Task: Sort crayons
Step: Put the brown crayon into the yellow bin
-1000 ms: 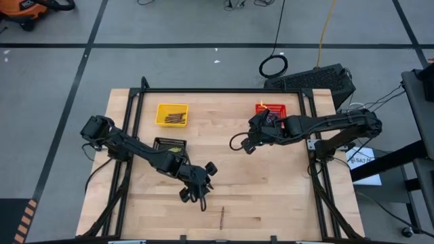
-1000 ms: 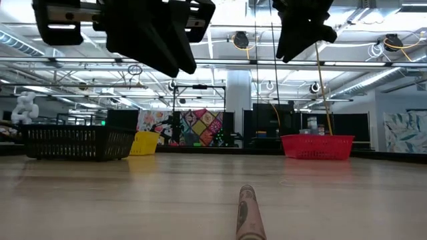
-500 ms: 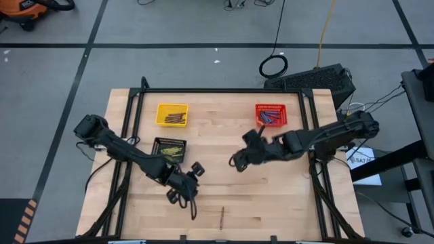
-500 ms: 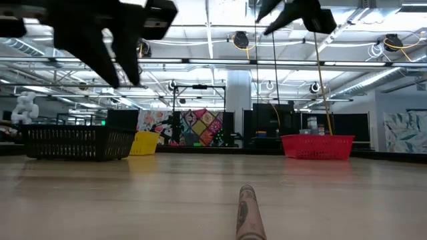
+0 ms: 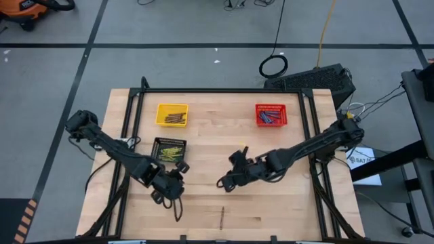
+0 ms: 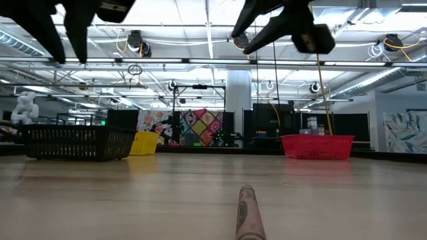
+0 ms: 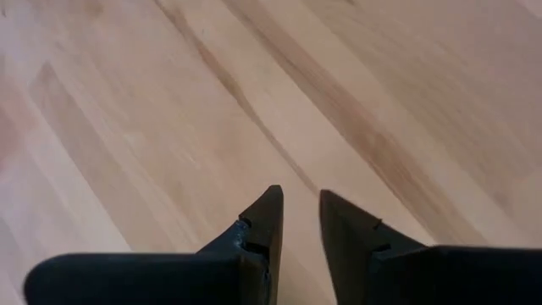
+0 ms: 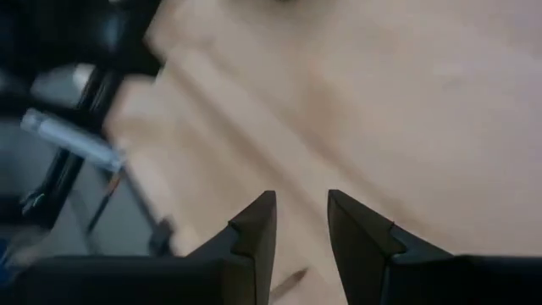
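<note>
One brown crayon point(image 5: 221, 217) lies loose near the table's point(image 5: 285, 203) front edge. It looks light, stiff and brittle; best pinched mid-length across its paper wrap. Left gripper point(image 5: 178, 215) and right gripper point(image 5: 221, 183) hover nearby, each with fingers slightly apart and empty.

One camera hangs overhead, looking straight down on the whole table point(image 5: 271, 196) and the floor around it. Another sits at tabletop level, looking flat across the wood into the hall behind; both catch the red basket point(image 6: 317, 147), yellow basket point(image 5: 171, 114) and black basket point(image 6: 77, 142). Each wrist camera peers past its own fingers, the left at bare boards, the right also at the crayon, the table's edge and the floor.
</note>
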`<state>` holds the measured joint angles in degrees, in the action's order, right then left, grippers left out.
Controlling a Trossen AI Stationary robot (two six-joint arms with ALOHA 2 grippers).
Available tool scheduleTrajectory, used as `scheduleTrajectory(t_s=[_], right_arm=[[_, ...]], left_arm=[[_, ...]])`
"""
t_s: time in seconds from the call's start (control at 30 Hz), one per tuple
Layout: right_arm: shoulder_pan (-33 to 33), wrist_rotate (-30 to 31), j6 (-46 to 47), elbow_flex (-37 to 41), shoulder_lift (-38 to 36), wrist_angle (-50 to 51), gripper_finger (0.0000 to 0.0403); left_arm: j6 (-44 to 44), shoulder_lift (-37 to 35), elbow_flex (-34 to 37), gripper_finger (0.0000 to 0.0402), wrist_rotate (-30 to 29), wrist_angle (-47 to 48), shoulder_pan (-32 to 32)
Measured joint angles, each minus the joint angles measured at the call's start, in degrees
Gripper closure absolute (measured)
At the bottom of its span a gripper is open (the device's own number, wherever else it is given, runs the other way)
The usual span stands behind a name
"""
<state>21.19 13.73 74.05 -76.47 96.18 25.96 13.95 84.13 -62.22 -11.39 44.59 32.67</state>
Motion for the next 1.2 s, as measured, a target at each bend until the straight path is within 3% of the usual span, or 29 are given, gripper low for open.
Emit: scheduleTrajectory(t_s=[0.23, 0.4, 0.57, 0.83, 1.2], right_arm=[[-0.10, -10.94, 6.26, 0.00, 6.37, -15.39, 0.0308], [1.66, -10.18, 12.99, 0.00, 7.85, -15.41, 0.0322], [3.87, -5.23, 19.06, 0.00, 7.78, -13.87, 0.0340], [7.48, -1.67, 25.55, 0.00, 7.81, -14.90, 0.0350], [8.81, -3.45, 21.08, -0.96, 7.79, -10.74, 0.0333]], left_arm=[[-4.76, -2.62, 0.00, 0.0324, -1.38, 6.69, 1.40], [-9.07, -3.03, 0.02, 0.0324, -2.29, 10.08, 1.61], [-11.84, -3.03, 0.02, 0.0324, -2.37, 12.88, 1.61], [-12.19, -3.03, 0.02, 0.0324, -2.38, 13.62, 1.61], [-12.21, -3.03, 0.02, 0.0324, -2.37, 13.60, 1.59]])
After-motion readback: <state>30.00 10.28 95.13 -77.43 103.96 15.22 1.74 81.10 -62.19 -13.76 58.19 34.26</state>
